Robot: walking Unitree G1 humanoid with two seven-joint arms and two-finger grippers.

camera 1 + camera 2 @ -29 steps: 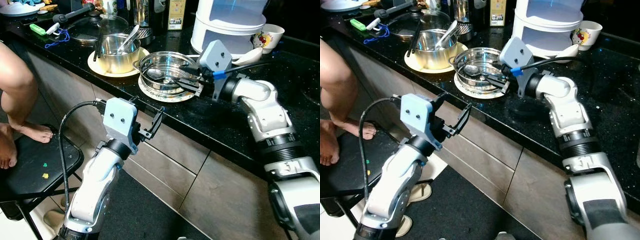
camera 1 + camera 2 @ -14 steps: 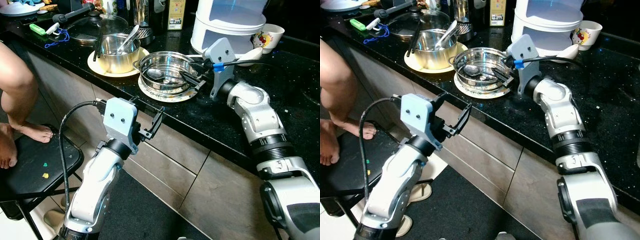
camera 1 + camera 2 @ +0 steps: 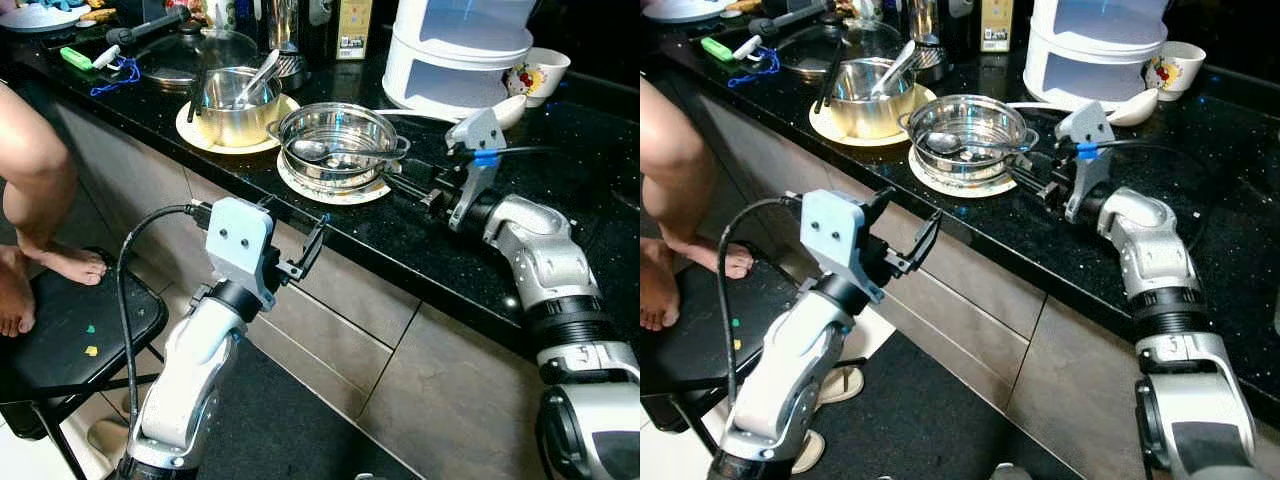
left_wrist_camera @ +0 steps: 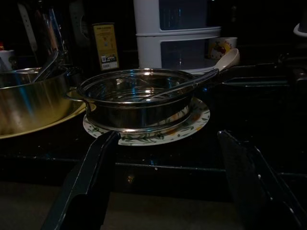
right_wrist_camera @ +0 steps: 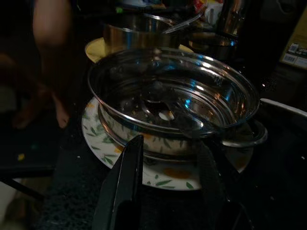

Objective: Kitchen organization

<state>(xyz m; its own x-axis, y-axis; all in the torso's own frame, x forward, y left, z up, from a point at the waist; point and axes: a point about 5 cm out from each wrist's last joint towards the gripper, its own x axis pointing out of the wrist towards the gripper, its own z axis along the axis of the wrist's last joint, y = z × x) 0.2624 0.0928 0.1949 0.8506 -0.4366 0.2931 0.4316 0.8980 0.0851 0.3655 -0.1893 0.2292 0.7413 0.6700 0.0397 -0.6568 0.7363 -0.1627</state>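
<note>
Since 1 second ago the right gripper (image 3: 1032, 181) has drawn back from over the steel steamer pan (image 3: 338, 138) and now hovers low above the black counter (image 3: 420, 235), just beside the pan's near handle, its 2 fingers parted and holding nothing. The pan sits on a leaf-patterned plate (image 3: 330, 188) close to the counter's front edge, with a spoon (image 3: 312, 148) lying inside it. Behind it to the left, a brass-coloured pot (image 3: 234, 104) stands on a yellow plate; a white tiered steamer (image 3: 455, 50) stands behind to the right. The left gripper (image 3: 300, 245) hovers just off the counter's front edge, fingers spread and empty.

To grip the pan well, the right gripper should likely close squarely on the rim or handle and lift level, so the spoon stays in. Open counter lies to the right of the pan; the left side is crowded, and a person's bare leg (image 3: 35, 190) is near the stool (image 3: 70, 345).
</note>
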